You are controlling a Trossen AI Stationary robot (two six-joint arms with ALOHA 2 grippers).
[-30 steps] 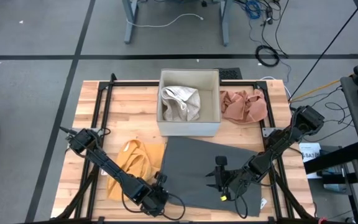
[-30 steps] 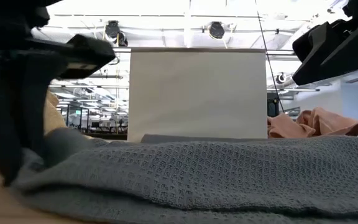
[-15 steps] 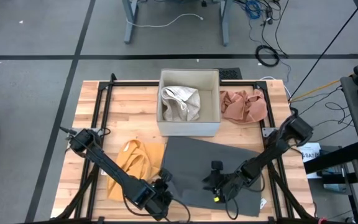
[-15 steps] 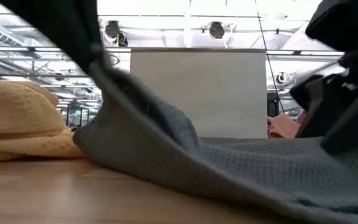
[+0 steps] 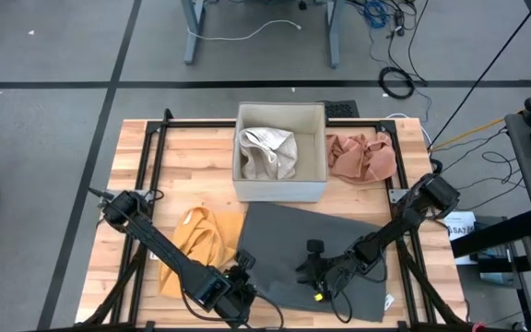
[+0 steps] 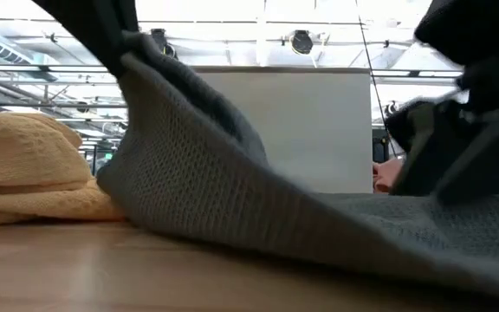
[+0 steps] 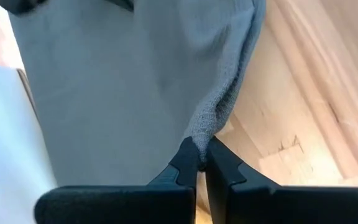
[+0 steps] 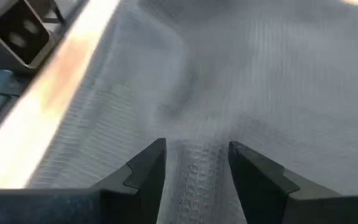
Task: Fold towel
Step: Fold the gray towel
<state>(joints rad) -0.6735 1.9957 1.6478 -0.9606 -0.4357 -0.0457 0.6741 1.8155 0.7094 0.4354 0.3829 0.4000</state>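
The grey towel (image 5: pixel 316 249) lies spread on the wooden table, right of centre. My left gripper (image 5: pixel 241 279) is at the towel's near left corner and is shut on it; in the low view that corner (image 6: pixel 137 52) stands raised. My right gripper (image 5: pixel 316 274) is low over the towel's near middle, open. Its two fingers (image 8: pixel 151 165) stand on either side of a low ridge of towel (image 8: pixel 197 168). My left gripper pinches the towel's near left corner (image 7: pixel 207 127) between its two fingers, coming steeply from above. The corner is lifted clear of the table. The cloth slopes down from it to the rest of the towel (image 6: pixel 362 234), which lies on the table. My right gripper: whether its fingertips touch the towel I cannot tell.
A white box (image 5: pixel 281 184) holding a pale cloth stands at the far middle. A pink cloth (image 5: pixel 362 157) lies to its right. A yellow cloth (image 5: pixel 201 242) lies left of the grey towel, close to my left arm. Black frame rails (image 5: pixel 146 175) run around the table.
My left gripper has risen, staying shut, and has drawn the towel's near left corner up off the table while the rest of the towel stays flat. My right gripper has sunk toward the towel and shifted a little toward the table's left, staying open.
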